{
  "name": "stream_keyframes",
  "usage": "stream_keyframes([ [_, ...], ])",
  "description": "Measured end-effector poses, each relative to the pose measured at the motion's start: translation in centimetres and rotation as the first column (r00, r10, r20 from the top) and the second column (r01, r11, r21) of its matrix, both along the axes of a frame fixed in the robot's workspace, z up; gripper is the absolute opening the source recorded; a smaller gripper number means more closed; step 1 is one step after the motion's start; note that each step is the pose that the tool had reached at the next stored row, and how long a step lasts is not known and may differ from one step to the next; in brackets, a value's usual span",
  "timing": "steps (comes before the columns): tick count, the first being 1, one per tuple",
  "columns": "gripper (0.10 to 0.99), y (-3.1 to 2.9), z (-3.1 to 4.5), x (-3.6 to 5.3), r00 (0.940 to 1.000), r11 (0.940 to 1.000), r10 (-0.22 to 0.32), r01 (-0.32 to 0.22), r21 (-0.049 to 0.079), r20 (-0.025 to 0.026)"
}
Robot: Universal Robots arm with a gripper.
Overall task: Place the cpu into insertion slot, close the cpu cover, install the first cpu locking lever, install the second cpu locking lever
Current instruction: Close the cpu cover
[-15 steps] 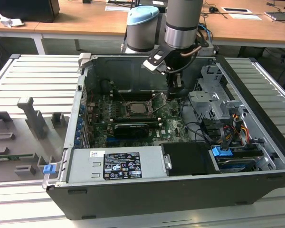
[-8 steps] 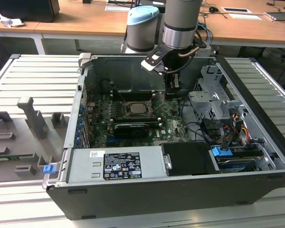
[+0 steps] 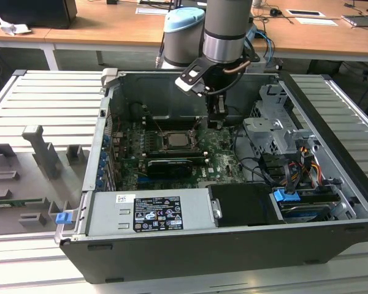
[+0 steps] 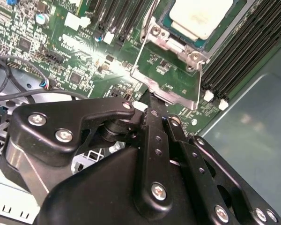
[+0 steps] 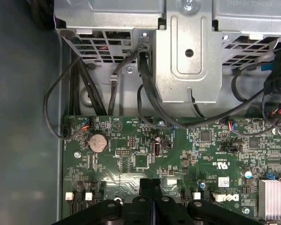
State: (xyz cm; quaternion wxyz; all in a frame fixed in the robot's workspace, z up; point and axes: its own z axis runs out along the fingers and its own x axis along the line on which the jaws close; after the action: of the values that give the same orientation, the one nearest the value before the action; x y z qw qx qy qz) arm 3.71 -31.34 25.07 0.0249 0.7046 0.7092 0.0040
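Observation:
The cpu (image 4: 201, 16), a beige-silver square, lies in the insertion slot (image 4: 166, 21) on the green board. The silvery cpu cover (image 4: 175, 43) stands open on the side toward my gripper. Thin metal lever rods (image 4: 139, 49) run along the sides of the frame. My gripper (image 4: 152, 101) is shut with nothing between its black fingers, and its tip hangs just off the frame's outer plate. In the exterior view the gripper (image 3: 216, 119) stands inside the case, just to the right of the socket with the cpu (image 3: 175, 140). The first wrist view shows the closed fingers (image 5: 145, 187) over the board.
Long black memory slots (image 4: 243, 51) flank the socket. A metal drive cage (image 3: 273, 122) and loose cables (image 3: 294, 165) crowd the case's right side in the exterior view. A silver power supply (image 3: 150, 211) fills the front. Grey fixtures (image 3: 43, 153) stand on the table at the left.

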Motion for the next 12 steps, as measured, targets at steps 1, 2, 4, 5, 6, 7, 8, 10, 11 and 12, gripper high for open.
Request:
stream_keyframes([
  [1,0.106,0.00,0.00,-0.18,1.0000,1.0000,0.000,0.000,0.000,0.0001],
  [2,0.106,0.00,0.00,-0.30,1.0000,1.0000,0.000,0.000,0.000,0.0000],
  [4,0.106,0.00,0.00,-0.58,1.0000,1.0000,0.000,0.000,0.000,0.0000],
  [5,0.106,0.00,0.00,-0.79,1.0000,1.0000,0.000,0.000,0.000,0.0000],
  [6,0.106,0.00,0.00,-0.89,1.0000,1.0000,0.000,0.000,0.000,0.0000],
  [7,0.106,0.00,0.00,-0.99,1.0000,1.0000,0.000,0.000,0.000,0.0000],
  [8,0.106,0.00,0.00,-1.11,1.0000,1.0000,0.000,0.000,0.000,0.0000],
  [10,0.106,0.00,0.00,-1.34,1.0000,1.0000,0.000,0.000,0.000,0.0000],
  [11,0.106,0.00,0.00,-1.43,1.0000,1.0000,0.000,0.000,0.000,0.0000],
  [12,0.106,0.00,-0.01,-1.60,1.0000,1.0000,0.000,0.000,0.000,0.0000],
])
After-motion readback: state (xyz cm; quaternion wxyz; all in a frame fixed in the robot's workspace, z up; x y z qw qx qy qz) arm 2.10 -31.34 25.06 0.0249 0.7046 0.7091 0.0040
